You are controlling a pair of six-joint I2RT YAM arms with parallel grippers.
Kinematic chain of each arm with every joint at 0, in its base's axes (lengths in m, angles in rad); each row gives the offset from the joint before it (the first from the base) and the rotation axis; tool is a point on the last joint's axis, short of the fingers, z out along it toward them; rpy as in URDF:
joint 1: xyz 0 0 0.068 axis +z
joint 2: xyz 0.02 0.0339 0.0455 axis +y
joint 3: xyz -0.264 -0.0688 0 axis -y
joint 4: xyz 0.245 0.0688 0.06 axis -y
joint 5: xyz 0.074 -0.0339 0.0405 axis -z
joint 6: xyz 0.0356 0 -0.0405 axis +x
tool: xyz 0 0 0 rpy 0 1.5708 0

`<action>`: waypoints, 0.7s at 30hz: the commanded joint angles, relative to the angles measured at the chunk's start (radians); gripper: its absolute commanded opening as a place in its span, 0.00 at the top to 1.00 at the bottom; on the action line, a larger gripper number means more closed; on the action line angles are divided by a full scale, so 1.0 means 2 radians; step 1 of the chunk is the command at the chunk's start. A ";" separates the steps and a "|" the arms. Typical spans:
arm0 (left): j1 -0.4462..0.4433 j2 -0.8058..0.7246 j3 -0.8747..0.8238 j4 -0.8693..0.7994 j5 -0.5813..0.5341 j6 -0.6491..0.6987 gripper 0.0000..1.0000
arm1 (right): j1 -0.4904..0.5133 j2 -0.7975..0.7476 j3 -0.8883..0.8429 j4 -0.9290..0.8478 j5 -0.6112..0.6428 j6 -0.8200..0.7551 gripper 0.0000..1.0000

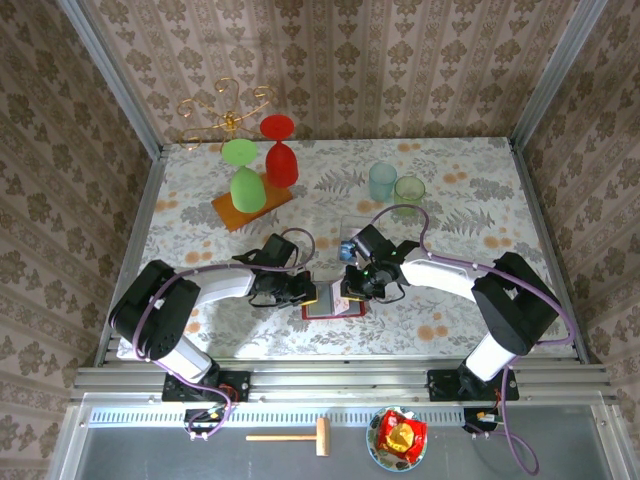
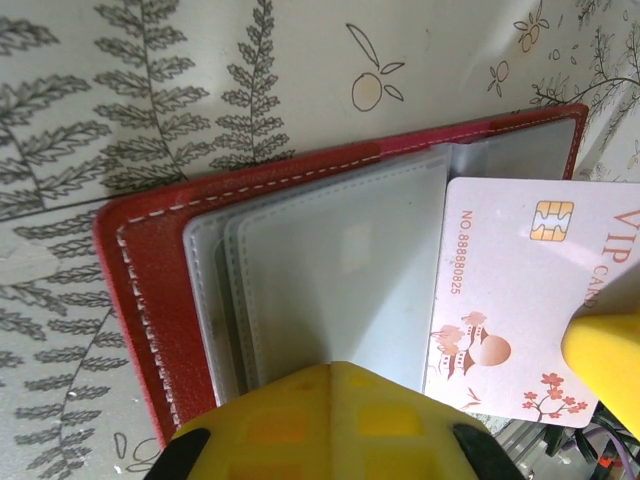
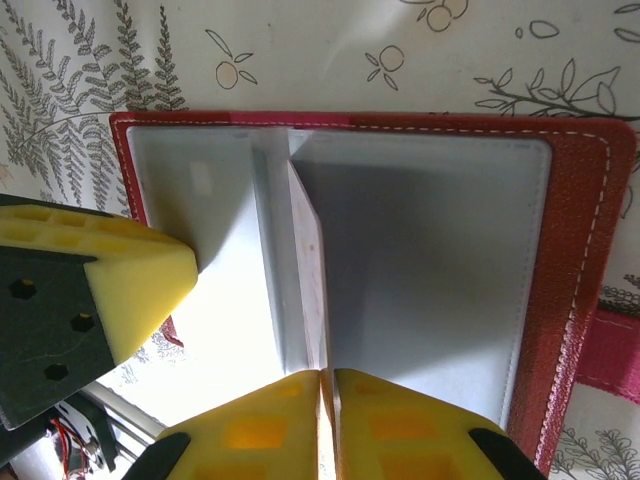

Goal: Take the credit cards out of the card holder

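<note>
- The left arm (image 1: 215,281) and the right arm (image 1: 445,270) look the same: a smooth white link between big black rounded joint housings.
- A thin purple cable (image 1: 400,208) runs along each arm and makes loose loops near the wrist and the shoulder.
- Each arm stands on a small black base (image 1: 195,385).
- The fingers (image 3: 400,430) are bright yellow and blocky, with shallow square pockets in their surface.
- The finger mount (image 3: 45,330) of the left arm is black, with 3 small hexagonal holes.

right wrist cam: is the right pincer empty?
No, the right pincer is pinched shut on the edge of a pale card over the open red holder.
</note>
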 commanded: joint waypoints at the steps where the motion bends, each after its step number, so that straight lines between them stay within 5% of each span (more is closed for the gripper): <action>1: -0.002 -0.003 -0.015 -0.020 -0.012 -0.001 0.96 | 0.002 -0.014 0.015 -0.021 0.016 0.003 0.89; 14: -0.002 -0.030 0.003 -0.045 -0.021 0.001 0.94 | -0.016 -0.051 0.049 -0.083 0.037 -0.059 0.97; 21: 0.000 -0.034 0.018 -0.052 -0.022 0.004 0.89 | -0.035 -0.067 0.091 -0.155 0.056 -0.213 1.00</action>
